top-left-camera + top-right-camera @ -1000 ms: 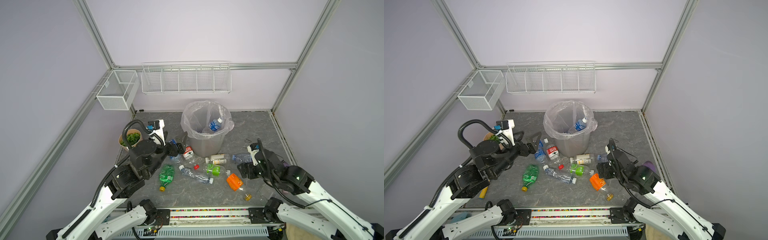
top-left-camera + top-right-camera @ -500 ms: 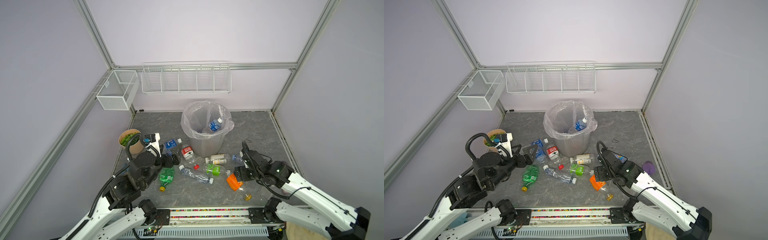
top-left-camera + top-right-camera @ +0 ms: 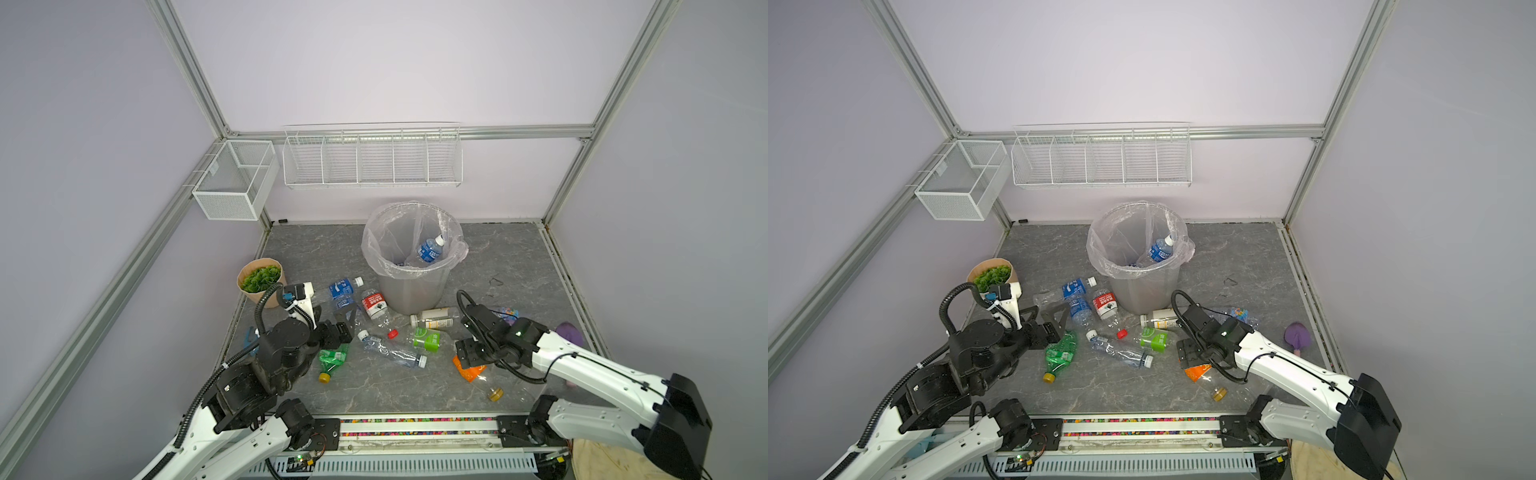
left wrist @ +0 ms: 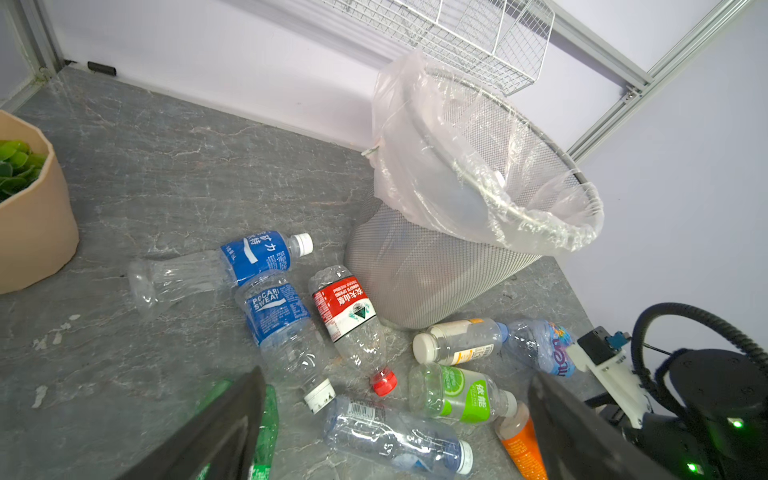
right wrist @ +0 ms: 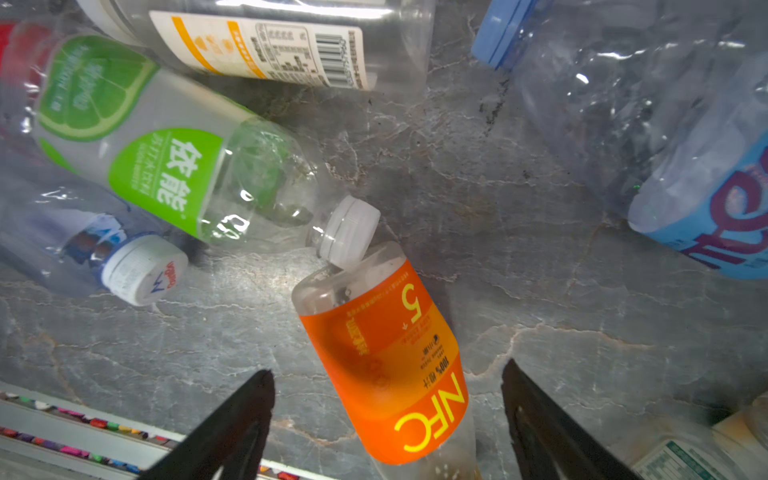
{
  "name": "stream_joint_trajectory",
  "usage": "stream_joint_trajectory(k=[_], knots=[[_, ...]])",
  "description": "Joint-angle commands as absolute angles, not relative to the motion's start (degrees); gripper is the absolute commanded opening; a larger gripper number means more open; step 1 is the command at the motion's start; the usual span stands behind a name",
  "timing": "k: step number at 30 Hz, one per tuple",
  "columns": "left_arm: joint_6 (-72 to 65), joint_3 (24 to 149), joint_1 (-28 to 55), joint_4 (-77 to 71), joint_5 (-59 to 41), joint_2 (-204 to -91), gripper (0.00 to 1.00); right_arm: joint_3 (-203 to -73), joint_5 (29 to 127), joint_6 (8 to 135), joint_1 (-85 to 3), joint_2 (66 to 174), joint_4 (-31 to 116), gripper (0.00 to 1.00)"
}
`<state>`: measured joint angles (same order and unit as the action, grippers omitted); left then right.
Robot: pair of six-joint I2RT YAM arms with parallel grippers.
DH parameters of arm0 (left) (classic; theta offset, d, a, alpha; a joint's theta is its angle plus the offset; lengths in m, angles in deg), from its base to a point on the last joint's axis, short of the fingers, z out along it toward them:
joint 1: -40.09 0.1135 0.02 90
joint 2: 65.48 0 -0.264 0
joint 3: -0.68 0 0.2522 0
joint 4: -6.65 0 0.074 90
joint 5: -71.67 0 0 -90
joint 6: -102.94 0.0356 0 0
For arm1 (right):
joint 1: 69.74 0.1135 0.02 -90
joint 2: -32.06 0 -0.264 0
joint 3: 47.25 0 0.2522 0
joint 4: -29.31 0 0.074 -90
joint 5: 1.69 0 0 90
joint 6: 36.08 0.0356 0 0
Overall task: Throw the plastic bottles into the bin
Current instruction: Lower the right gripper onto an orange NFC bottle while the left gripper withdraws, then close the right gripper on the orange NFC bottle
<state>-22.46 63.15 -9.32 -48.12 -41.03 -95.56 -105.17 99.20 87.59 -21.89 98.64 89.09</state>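
Floor (image 3: 316, 253): grey, pale marble veining. Bin (image 4: 415, 270): grey fine mesh, clear liner. Juice bottle (image 5: 386, 353): orange label, yellow print. Lime bottle (image 5: 124, 124): green-white label, lime-slice graphic, white cap. Water bottle (image 4: 345, 307): red-white label, red cap. Pot (image 3: 249, 297): tan, green leaves.

Plastic bottles (image 3: 374, 303) litter tabletop (image 3: 519, 257) in front of bin (image 3: 409, 291), gaps tight. Bare stretch right of bin, behind it. Plant pot (image 3: 260, 277) crowds left edge.
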Motion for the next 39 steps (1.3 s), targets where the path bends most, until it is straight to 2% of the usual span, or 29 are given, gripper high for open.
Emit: stream_joint_trajectory(k=[1, 18, 21, 23, 24, 26, 31, 33, 35, 39], knots=[[-24.11, 62.13, -9.21, -51.26, -41.89, -93.91, 0.97, -103.94, 99.59, 89.41, -21.49, 100.41, 86.86, 0.88], [-25.82, 60.23, -9.18, -55.97, -42.94, -88.47, 0.97, -101.59, 98.57, 90.88, -19.53, 107.21, 83.57, 0.91], [-26.07, 60.07, -9.13, -56.40, -43.03, -88.06, 0.97, -101.36, 98.65, 91.43, -18.79, 108.46, 83.25, 0.93], [-26.21, 59.97, -9.21, -56.65, -43.09, -87.78, 0.97, -101.27, 98.52, 91.67, -18.34, 109.18, 82.86, 0.99], [-26.27, 59.91, -9.13, -56.75, -43.11, -87.71, 0.97, -101.27, 98.25, 91.75, -18.20, 109.52, 82.64, 0.97], [-26.43, 59.88, -9.13, -56.94, -43.12, -87.53, 0.97, -101.49, 98.11, 91.98, -17.76, 109.83, 82.46, 0.88], [-26.67, 60.05, -9.13, -57.69, -43.19, -87.13, 0.97, -102.96, 99.98, 92.73, -16.58, 108.76, 84.61, 0.56], [-26.76, 60.14, -9.15, -57.82, -43.29, -86.80, 0.97, -103.85, 100.76, 92.85, -16.32, 107.74, 85.92, 0.48], [-26.79, 60.12, -9.15, -57.91, -43.40, -86.56, 0.96, -104.78, 101.63, 92.74, -15.97, 106.37, 87.42, 0.43], [-26.89, 59.96, -9.19, -57.71, -43.37, -86.44, 0.96, -106.13, 102.83, 92.61, -15.38, 101.94, 89.40, 0.40]])
